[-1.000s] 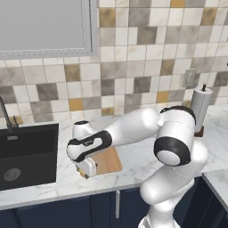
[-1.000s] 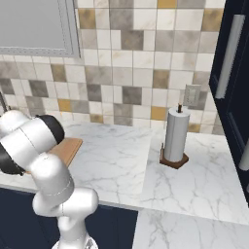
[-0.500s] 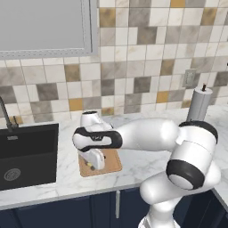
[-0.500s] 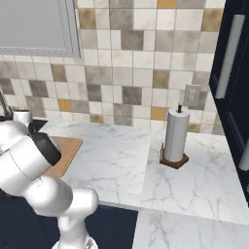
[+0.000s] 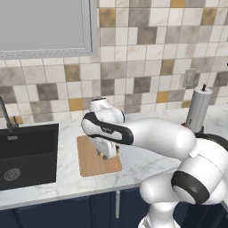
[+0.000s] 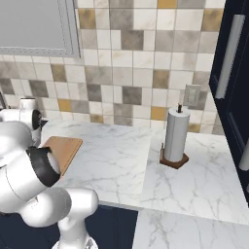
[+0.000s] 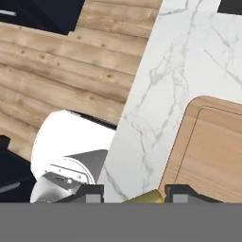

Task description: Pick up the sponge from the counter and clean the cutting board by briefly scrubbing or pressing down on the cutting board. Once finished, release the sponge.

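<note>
The gripper [image 5: 105,156] is closed around the yellow sponge [image 7: 144,197], which is held between its two fingertips [image 7: 182,194] just above the cutting board [image 5: 91,165]. The board lies on the counter [image 5: 147,164], right of the sink [image 5: 26,153].

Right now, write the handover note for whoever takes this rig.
Gripper: shut on the sponge, whose yellow body shows between the fingertips in the hand view.
Cutting board: flat on the counter, right of the sink; the gripper hangs over its right part.
Done: sponge picked up and carried to the board.
Left: press or scrub the board briefly, then release the sponge. Whether it touches the board already cannot be told.
</note>
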